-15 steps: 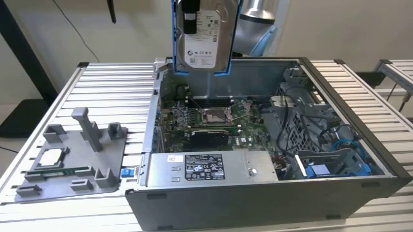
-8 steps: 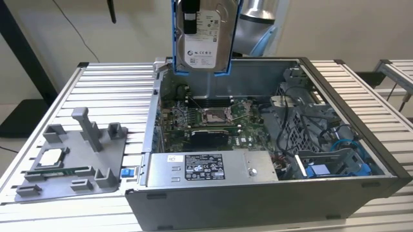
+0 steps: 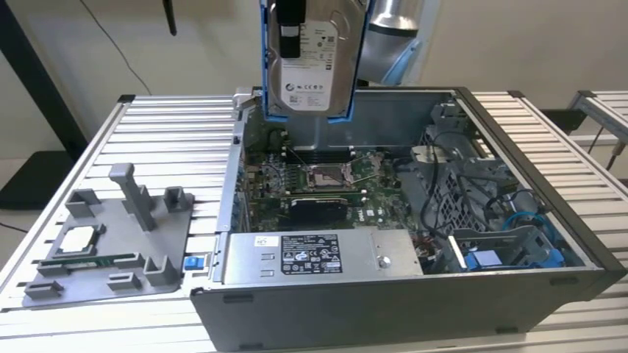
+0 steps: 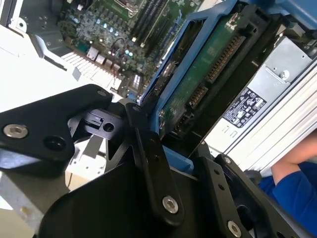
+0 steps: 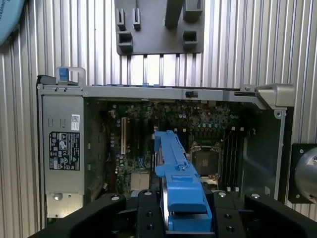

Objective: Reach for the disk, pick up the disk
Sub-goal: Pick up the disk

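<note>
Disk (image 3: pixel 312 62), silver-grey, white label, blue side rails, upright, pinched between black fingers (image 3: pixel 290 33), above case (image 3: pixel 393 316)

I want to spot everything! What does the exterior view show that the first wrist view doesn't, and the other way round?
Exterior view: the disk face-on, white label showing, and a small square chip on the grey tray. First wrist view: the gripper squeezing the disk's blue rail from both sides. Both: the disk held over the open computer case, with its power supply.

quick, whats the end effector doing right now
end effector: shut on the disk, holding it upright above the open computer case
</note>
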